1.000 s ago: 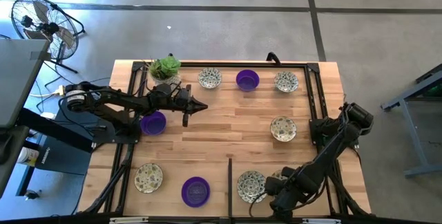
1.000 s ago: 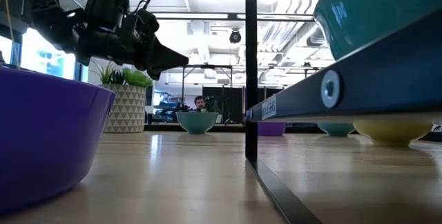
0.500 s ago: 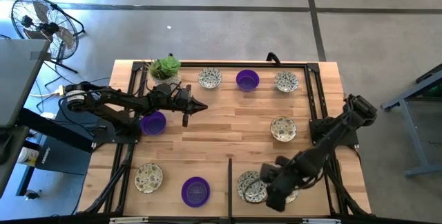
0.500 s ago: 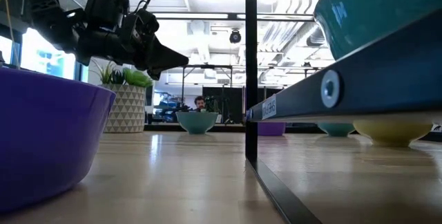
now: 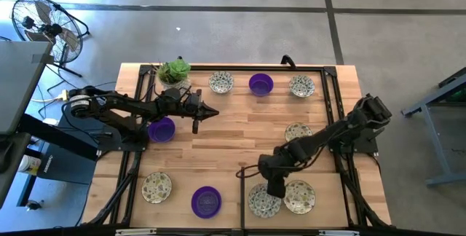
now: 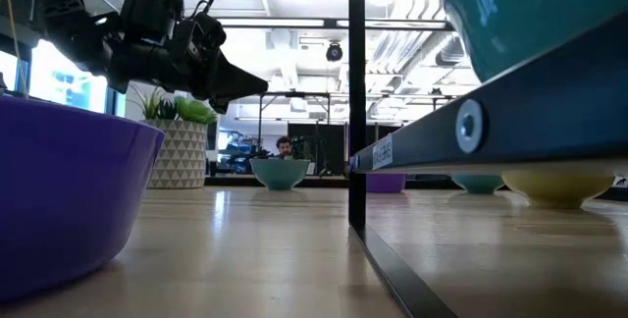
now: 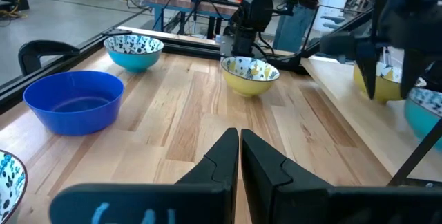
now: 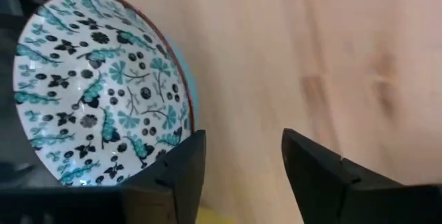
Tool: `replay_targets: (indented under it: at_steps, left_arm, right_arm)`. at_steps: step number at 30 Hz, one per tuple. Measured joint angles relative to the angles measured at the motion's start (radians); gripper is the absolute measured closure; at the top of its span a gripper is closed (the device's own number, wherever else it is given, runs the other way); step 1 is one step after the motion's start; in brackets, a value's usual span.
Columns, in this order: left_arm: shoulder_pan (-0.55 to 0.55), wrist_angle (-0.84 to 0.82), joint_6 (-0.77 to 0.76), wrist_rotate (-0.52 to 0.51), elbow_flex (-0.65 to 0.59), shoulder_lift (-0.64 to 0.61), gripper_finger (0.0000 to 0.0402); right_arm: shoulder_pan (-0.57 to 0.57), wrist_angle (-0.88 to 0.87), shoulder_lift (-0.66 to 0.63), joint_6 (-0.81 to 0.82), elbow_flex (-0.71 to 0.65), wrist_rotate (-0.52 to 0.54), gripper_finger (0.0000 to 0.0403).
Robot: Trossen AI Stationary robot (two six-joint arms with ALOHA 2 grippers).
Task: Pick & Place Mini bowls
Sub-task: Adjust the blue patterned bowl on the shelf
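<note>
Several mini bowls stand on the wooden table point(image 5: 233, 138). Patterned ones point(image 5: 220, 83) point(image 5: 301, 86) flank a purple one point(image 5: 261, 84) along the far edge. Another patterned bowl point(image 5: 297, 130) is half hidden under my right arm. Two patterned bowls point(image 5: 262, 201) point(image 5: 299, 197) sit near the front edge, and my right gripper point(image 5: 273, 185) hovers open just above them. In the right wrist view its fingers point(image 8: 181, 169) straddle bare wood beside a patterned bowl point(image 8: 97, 86). My left gripper point(image 5: 211, 111) is shut, held level above the table's far left part.
A purple bowl point(image 5: 162, 129) lies under my left arm. A patterned bowl point(image 5: 156, 186) and a purple bowl point(image 5: 206, 202) stand at the near left. A potted plant point(image 5: 174, 71) sits in the far left corner. A black upright bar point(image 6: 355, 102) stands at the front edge.
My right gripper has swung from the table's near right corner toward the left and a little away from the near edge. It now stands over the two near bowls. The patterned bowl at the near right, earlier covered by the arm, shows in full.
</note>
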Motion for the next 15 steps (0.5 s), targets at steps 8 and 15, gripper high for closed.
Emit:
replay_targets:
  at_steps: [8,15]
  left_arm:
    - [0.0,-0.001,0.003,0.0,0.0,0.0,0.0387]
    - [0.0,-0.001,0.003,0.0,0.0,0.0,0.0387]
  right_arm:
    - [-0.019,0.055,-0.008,-0.012,-0.052,-0.048,0.0219]
    - [-0.03,0.069,-0.104,0.019,-0.052,0.002,0.0214]
